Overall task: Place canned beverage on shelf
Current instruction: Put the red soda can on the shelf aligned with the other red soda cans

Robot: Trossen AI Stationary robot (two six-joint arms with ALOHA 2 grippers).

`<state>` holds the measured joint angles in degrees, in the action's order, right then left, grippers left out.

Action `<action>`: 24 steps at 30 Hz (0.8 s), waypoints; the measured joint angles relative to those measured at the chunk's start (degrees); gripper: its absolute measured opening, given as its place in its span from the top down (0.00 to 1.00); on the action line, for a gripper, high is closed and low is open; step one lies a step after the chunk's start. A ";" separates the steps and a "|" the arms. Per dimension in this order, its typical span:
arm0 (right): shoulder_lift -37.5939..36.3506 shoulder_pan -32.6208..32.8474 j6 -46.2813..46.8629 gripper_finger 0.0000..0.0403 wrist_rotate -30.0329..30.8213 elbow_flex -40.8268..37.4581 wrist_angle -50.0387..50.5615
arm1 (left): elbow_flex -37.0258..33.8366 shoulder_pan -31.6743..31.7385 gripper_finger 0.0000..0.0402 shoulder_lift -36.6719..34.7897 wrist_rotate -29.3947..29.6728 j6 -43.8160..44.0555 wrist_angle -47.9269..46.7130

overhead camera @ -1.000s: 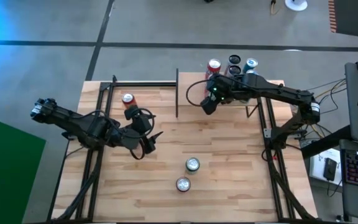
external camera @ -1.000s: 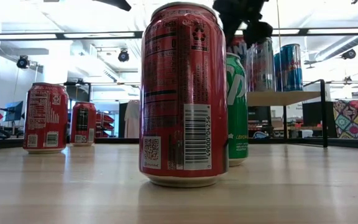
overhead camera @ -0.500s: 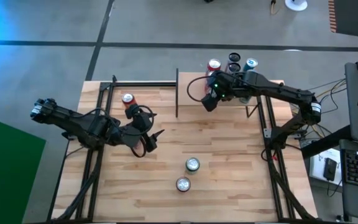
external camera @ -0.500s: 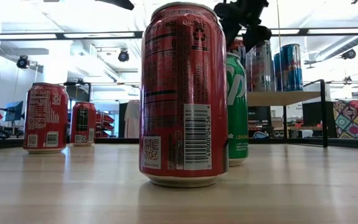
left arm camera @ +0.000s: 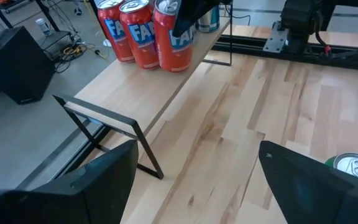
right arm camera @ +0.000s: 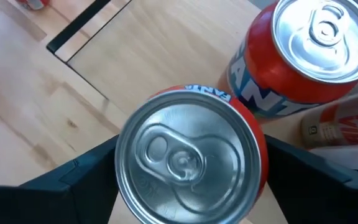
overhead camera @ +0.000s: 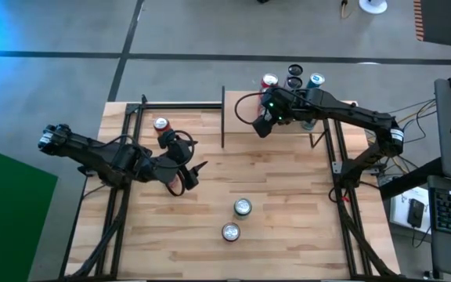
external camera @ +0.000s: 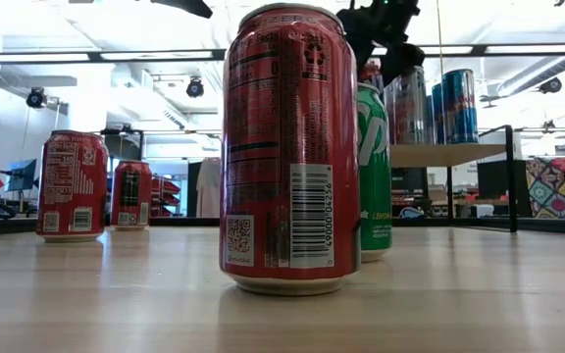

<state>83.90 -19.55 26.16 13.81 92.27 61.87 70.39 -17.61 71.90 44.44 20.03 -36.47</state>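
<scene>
The right gripper (overhead camera: 263, 125) is drifting back and slightly down toward the shelf (left arm camera: 166, 84) since a second ago, and it is letting go of an orange can (right arm camera: 188, 158) between its fingers, jaws opening around the can's sides. In the right wrist view that can is sitting just beside a second orange can (right arm camera: 303, 56) standing on the shelf's light-wood board, by the board's near edge. The left wrist view is showing three orange cans (left arm camera: 143, 31) lined up on the shelf. Over on the left, the left gripper (overhead camera: 188, 176) is hanging above the tabletop (overhead camera: 288, 219) with its fingers (left arm camera: 316, 180) spread wide, gripping nothing. Just behind that arm, a red can (overhead camera: 160, 125) is standing on the table. Down front, a green can (overhead camera: 243, 207) and another red can (overhead camera: 230, 232) are waiting close together, well apart from both grippers.
</scene>
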 joint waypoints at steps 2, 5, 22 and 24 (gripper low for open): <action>0.28 0.00 -0.03 0.15 0.31 0.00 0.02 | 0.00 0.00 0.21 0.00 -0.01 0.00 0.00; 0.48 0.00 0.12 0.14 0.35 0.02 -0.04 | -0.01 0.03 0.21 0.02 -0.04 -0.02 -0.01; -1.79 0.11 -0.12 0.16 5.37 0.02 -0.80 | -0.02 0.94 0.21 0.02 -0.47 -0.71 -0.04; -2.02 0.13 -0.54 0.16 5.53 0.40 -1.12 | -0.02 1.05 0.21 0.02 -0.47 -1.19 -0.04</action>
<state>81.89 -19.42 25.62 19.34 92.67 60.75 70.37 -16.56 71.92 43.97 18.84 -36.51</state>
